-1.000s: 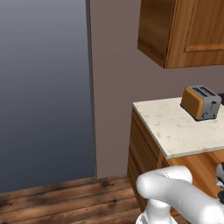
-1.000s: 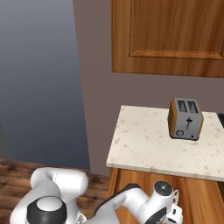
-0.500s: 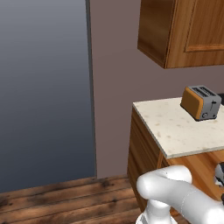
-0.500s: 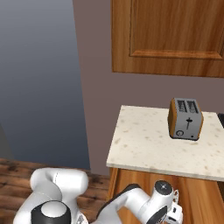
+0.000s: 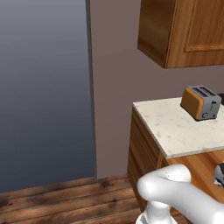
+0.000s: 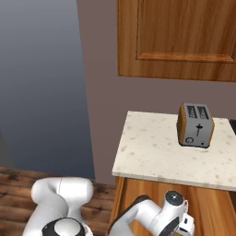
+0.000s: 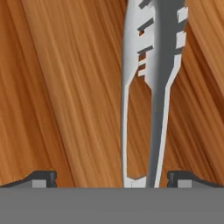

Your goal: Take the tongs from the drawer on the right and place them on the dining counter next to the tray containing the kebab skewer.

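While the base views are matched frame for frame with those of a second ago, only the arm is seen to have shifted slightly. The tongs (image 7: 151, 87) are seen lying on the wood floor of the drawer (image 7: 65, 87), between the fingertips (image 7: 43, 178) of the gripper (image 7: 111, 179), which is spread wide. A toaster (image 6: 195, 125) is seen on the countertop (image 6: 152, 152).

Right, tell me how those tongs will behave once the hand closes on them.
The tongs look like thin smooth metal, so probably stiff but slippery. The two narrow arms may squeeze together. They lie between the open hand's fingertips, so they should lift without rolling.
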